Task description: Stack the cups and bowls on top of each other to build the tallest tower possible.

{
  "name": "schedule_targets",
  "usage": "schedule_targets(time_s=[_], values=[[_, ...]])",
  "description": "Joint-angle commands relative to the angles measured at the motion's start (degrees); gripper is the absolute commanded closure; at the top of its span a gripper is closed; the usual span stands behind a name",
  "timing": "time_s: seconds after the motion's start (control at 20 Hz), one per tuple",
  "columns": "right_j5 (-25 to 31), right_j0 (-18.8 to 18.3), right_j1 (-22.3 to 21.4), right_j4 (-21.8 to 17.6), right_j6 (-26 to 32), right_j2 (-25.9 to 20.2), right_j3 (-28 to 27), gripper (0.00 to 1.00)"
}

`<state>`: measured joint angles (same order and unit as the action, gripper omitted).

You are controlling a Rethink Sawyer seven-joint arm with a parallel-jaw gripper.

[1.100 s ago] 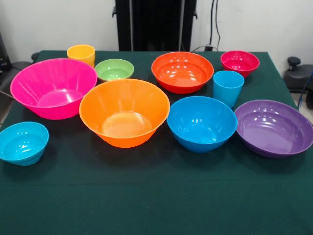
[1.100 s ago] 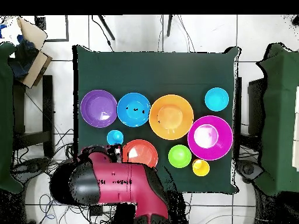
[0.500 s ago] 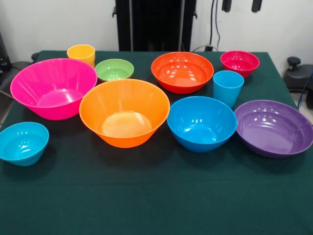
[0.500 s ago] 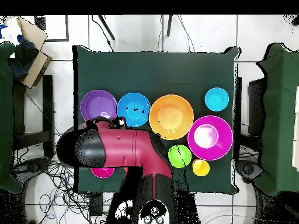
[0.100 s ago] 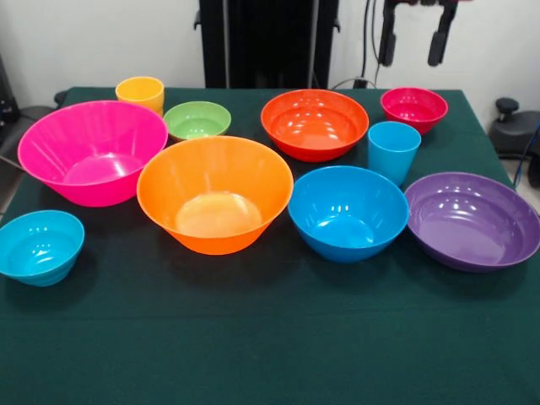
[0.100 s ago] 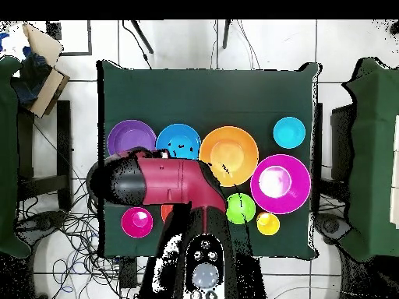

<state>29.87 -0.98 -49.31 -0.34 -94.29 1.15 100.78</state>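
My gripper (image 5: 413, 38) hangs open and empty at the top right, its two black fingers (image 5: 387, 40) well above the small magenta bowl (image 5: 413, 108). All cups and bowls stand apart and upright on the green cloth, and no tower shows. At the back are the yellow cup (image 5: 140, 91), green bowl (image 5: 197, 120) and red-orange bowl (image 5: 314, 123). The light blue cup (image 5: 393, 150) stands right of centre. Across the middle are the large pink bowl (image 5: 91, 150), large orange bowl (image 5: 215, 202), blue bowl (image 5: 348, 211) and purple bowl (image 5: 472, 219). A teal bowl (image 5: 40, 245) sits front left.
In the overhead view the red arm (image 6: 167, 181) covers the red-orange bowl and the light blue cup. The table's green cloth (image 5: 270, 337) runs bare along the front edge. A cardboard box (image 6: 39, 58) lies on the floor beside the table.
The gripper's fingers have dropped into the front view at the top right. In the overhead view the arm has swung further over the table, uncovering the magenta bowl.
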Motion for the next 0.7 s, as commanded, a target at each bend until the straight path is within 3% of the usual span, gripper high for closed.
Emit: schedule_targets(time_s=[0.05,0.7], values=[[-6.02,-0.22,5.89,-2.41,-5.39,-4.65,0.12,0.0],[-0.53,-2.23,2.98,-2.17,-1.23,-4.96,-0.43,0.0]])
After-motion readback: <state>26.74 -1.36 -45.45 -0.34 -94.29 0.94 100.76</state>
